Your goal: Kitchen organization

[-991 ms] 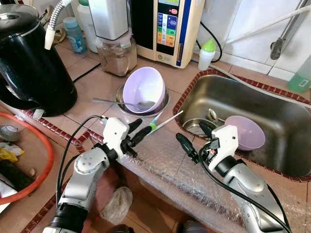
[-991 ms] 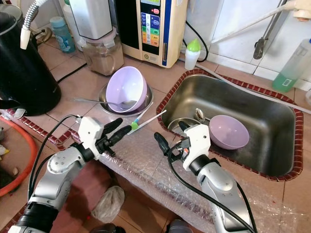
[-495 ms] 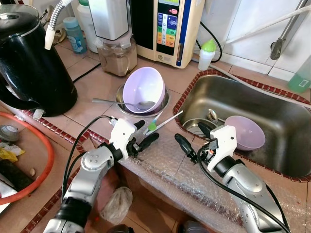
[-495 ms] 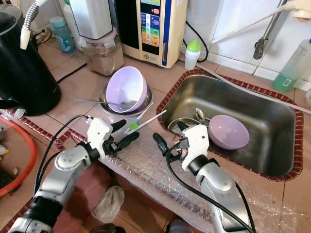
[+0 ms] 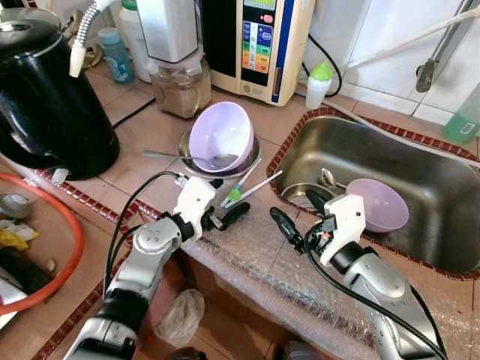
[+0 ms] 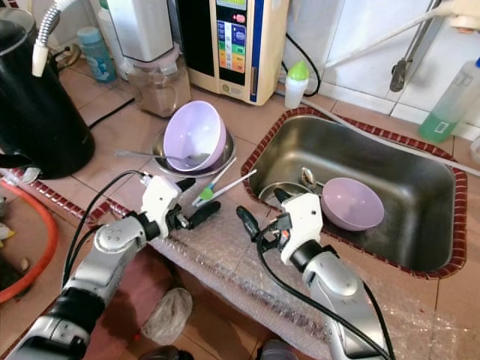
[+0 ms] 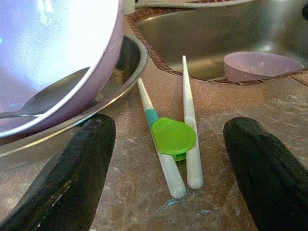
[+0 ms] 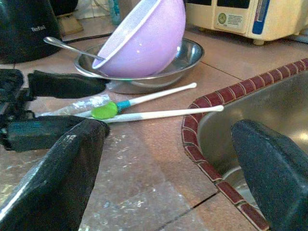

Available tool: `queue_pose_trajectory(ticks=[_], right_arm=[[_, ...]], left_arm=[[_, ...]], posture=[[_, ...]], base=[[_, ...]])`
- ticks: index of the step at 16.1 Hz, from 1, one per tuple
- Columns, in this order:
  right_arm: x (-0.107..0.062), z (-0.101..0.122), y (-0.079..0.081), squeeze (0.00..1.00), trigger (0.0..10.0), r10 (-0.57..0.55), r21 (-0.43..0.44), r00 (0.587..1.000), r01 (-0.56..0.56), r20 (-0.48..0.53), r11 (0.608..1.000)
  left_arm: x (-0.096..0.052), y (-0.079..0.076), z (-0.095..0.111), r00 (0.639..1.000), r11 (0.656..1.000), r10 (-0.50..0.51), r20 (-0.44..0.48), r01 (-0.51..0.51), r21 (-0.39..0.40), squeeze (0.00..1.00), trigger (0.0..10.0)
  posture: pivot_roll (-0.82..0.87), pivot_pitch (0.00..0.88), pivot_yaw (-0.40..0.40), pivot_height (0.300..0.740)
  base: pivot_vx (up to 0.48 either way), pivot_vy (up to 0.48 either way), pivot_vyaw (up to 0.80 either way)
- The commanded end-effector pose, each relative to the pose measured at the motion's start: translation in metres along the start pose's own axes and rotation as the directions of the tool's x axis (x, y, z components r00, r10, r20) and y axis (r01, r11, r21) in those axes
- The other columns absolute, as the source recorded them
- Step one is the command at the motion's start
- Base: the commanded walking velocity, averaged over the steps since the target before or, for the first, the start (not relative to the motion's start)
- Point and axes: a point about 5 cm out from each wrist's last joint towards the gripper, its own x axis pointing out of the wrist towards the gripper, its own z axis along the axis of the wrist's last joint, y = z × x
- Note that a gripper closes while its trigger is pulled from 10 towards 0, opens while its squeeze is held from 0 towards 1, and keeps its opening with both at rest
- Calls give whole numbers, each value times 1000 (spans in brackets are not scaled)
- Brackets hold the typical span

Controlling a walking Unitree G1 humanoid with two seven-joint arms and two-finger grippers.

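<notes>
While the left claw (image 5: 223,201) hangs low over the tiled surface (image 5: 142,135) with its fingers spread wide to either side of the training chopsticks (image 7: 169,139), the pair lies flat just beside the steel dish (image 5: 191,169) holding the tilted lilac bowl (image 5: 221,135). To grip well, the claw should likely settle until both fingertips touch the surface, then close across the green hinge (image 7: 173,136), clear of the dish rim. The right claw (image 5: 298,214), also spread apart, hovers near the sink (image 5: 450,195) edge and should stay put.
</notes>
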Motion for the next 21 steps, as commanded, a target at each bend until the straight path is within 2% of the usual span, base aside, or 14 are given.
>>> queue_pose_trajectory(ticks=[1,2,3,4,8,21], right_arm=[[0,2,1,0,10000,10,4,1000,-10,6,1000],[0,2,2,0,10000,15,6,1000,-15,6,1000],[-1,1,4,0,10000,49,25,999,-49,-4,998],[-2,0,6,0,10000,76,36,997,-75,-18,997],[-6,-5,10,0,10000,131,45,990,-129,-59,991],[-7,-6,11,0,10000,136,42,988,-133,-75,990]], left_arm=[[-2,-8,-20,995,999,-32,-99,30,-24,0,10000],[-2,-9,-22,993,999,-40,-108,38,-26,0,10000],[-2,-12,-25,992,998,-57,-116,54,-29,0,667],[-2,-14,-27,989,997,-73,-127,68,-39,0,0],[-5,-19,-37,976,992,-120,-179,114,-46,0,0],[-18,-21,-46,969,988,-156,-191,149,-51,0,0]], posture=[[-173,36,29,740],[-173,36,29,740],[-179,33,29,740],[-179,33,29,740],[-183,36,31,740],[-181,36,25,740]], base=[[0,0,0],[0,0,0],[0,0,0],[0,0,0],[0,0,0],[0,0,0]])
